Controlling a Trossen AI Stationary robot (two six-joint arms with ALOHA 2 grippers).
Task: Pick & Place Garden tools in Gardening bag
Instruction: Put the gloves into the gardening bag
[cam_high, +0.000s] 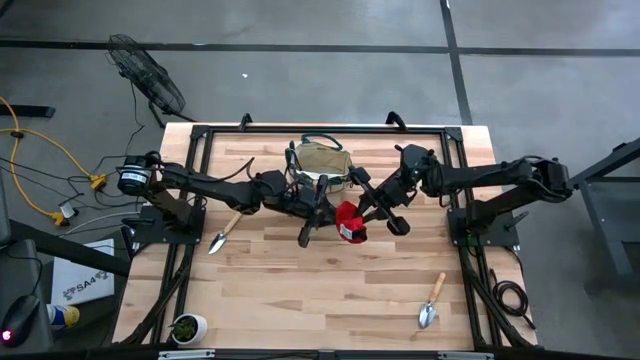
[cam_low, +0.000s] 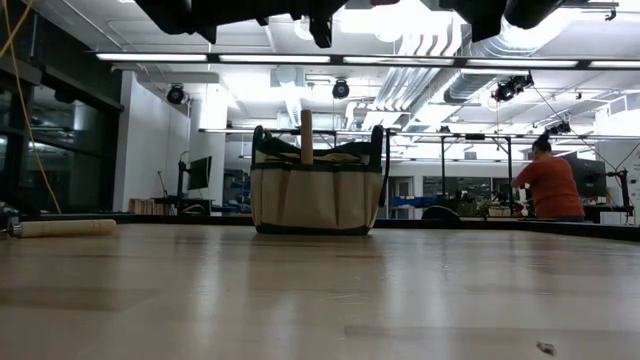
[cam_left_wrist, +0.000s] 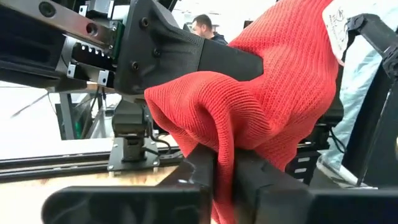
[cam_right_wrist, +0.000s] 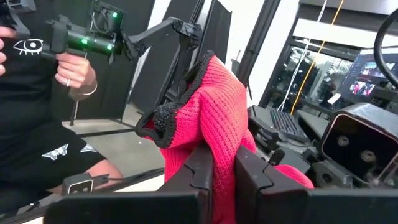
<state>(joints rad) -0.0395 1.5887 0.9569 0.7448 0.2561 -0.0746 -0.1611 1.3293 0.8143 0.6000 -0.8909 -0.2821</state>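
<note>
A: Item: red glove (cam_high: 348, 222), frame centre, just below the bag (cam_high: 322, 160). Handling?

B: Knit, soft, light, floppy; likely to sag and snag. Left gripper (cam_left_wrist: 225, 163) and right gripper (cam_right_wrist: 222, 163) were both clamped on its fabric, held up betw. them. Best hold prob. a thick bunched fold nr the cuff.

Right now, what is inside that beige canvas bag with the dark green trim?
In the beige canvas bag with dark green trim, a pale wooden tool handle stands upright above the rim. The bag's wall covers its working end and anything lying deeper.
</note>
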